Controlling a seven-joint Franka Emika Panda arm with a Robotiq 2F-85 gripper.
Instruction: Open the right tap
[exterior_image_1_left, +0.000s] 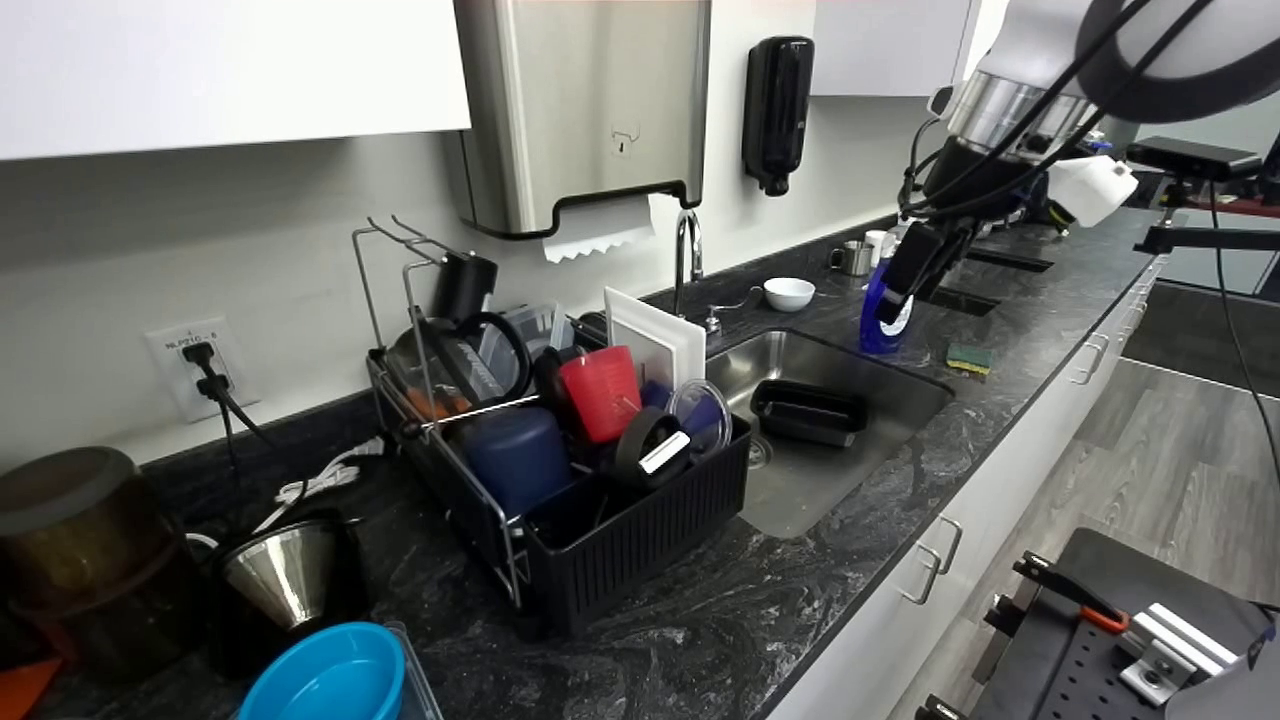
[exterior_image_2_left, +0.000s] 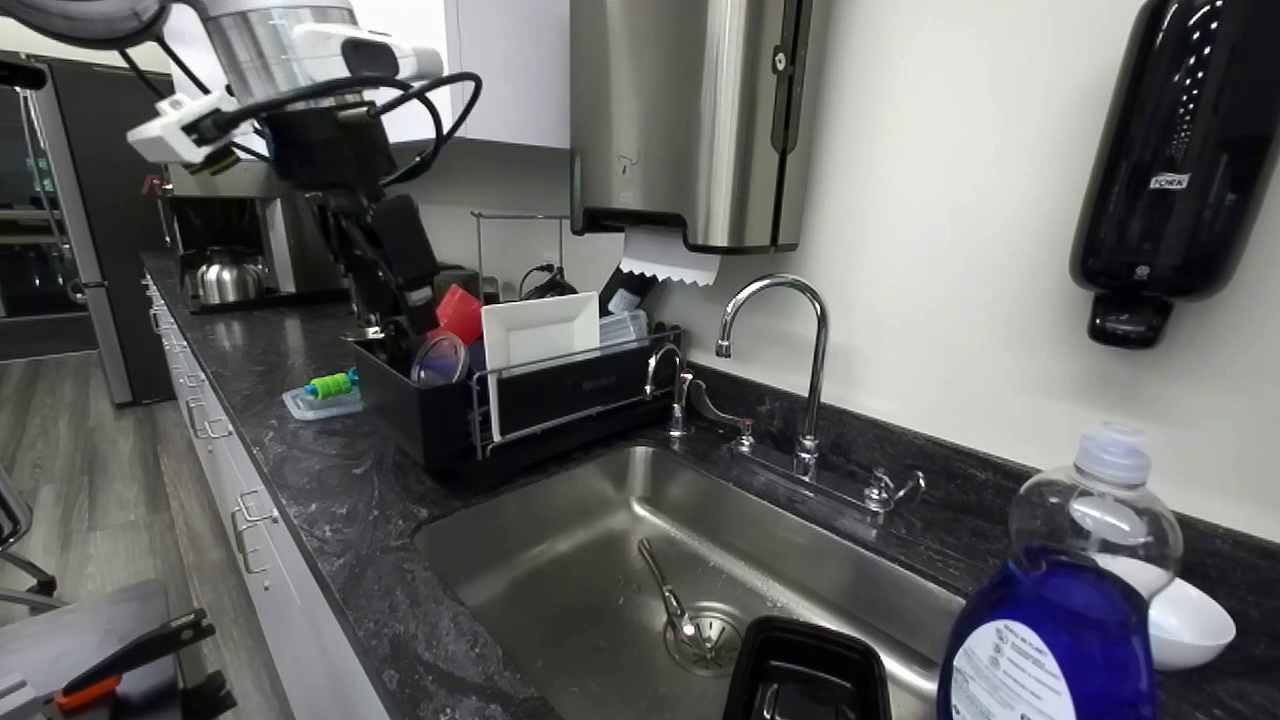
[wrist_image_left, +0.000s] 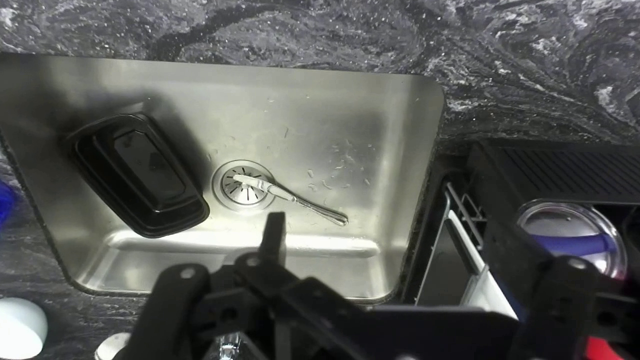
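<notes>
The right tap (exterior_image_2_left: 885, 493) is a small chrome handle to the right of the tall curved spout (exterior_image_2_left: 815, 370), with its lever pointing to the right. It also shows behind the sink, beside the spout's foot, in an exterior view (exterior_image_1_left: 713, 322). My gripper (exterior_image_2_left: 395, 318) hangs above the counter and sink area, apart from the tap; it also shows in an exterior view (exterior_image_1_left: 892, 300). In the wrist view a dark finger (wrist_image_left: 273, 240) stands well to the left, with open space beside it; the other finger blends with the dark rack. The jaws look open and empty.
A full black dish rack (exterior_image_2_left: 430, 420) stands left of the sink (exterior_image_2_left: 560, 560). The sink holds a black container (wrist_image_left: 140, 175) and a knife (wrist_image_left: 300, 201). A blue soap bottle (exterior_image_2_left: 1050, 640) and white bowl (exterior_image_2_left: 1190, 630) stand right of the tap. A towel dispenser (exterior_image_2_left: 690, 120) overhangs the spout.
</notes>
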